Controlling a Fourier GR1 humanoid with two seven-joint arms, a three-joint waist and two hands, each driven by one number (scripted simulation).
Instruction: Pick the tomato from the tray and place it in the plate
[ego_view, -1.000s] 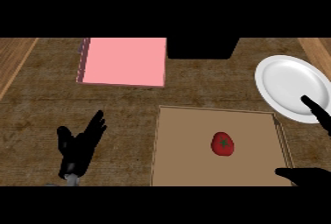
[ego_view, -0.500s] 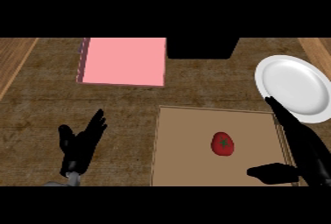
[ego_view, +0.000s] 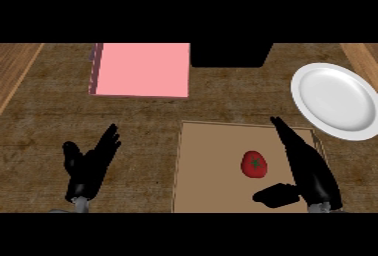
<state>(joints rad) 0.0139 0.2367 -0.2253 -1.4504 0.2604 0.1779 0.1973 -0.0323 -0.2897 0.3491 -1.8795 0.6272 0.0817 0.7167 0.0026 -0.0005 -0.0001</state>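
On the flat tan tray (ego_view: 214, 150), the small red tomato (ego_view: 253, 164) lies just at nine o'clock of the open, straight-fingered right hand (ego_view: 306, 167), nearer than the resting open left hand (ego_view: 88, 167).

tomato (ego_view: 253, 164): open above | right hand (ego_view: 308, 170): just beside

red tomato (ego_view: 254, 164) lies on the tan tray (ego_view: 207, 165); white plate (ego_view: 334, 100) sits just beyond its far-right corner.
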